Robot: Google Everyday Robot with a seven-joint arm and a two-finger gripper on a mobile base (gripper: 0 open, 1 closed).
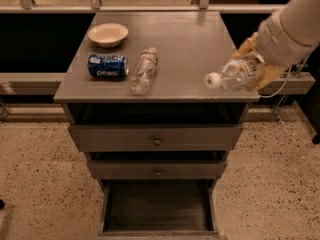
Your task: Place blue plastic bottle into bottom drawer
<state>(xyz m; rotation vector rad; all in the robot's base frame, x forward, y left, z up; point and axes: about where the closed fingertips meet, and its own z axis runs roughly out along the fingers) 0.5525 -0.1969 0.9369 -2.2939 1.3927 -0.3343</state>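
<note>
The blue plastic bottle (231, 76), clear and bluish with a white cap pointing left, hangs on its side above the cabinet top's right front corner. My gripper (255, 66), with tan fingers, is shut on the bottle's body and holds it in the air. The arm comes in from the upper right. The bottom drawer (159, 229) is pulled open at the foot of the cabinet, its dark inside showing, below and to the left of the bottle.
On the grey cabinet top (190, 44) lie a slimmer crinkled clear bottle (143, 69), a blue Pepsi can (107, 66) and a cream bowl (108, 34). Two upper drawers (157, 140) with round knobs are slightly open. Speckled floor lies around the cabinet.
</note>
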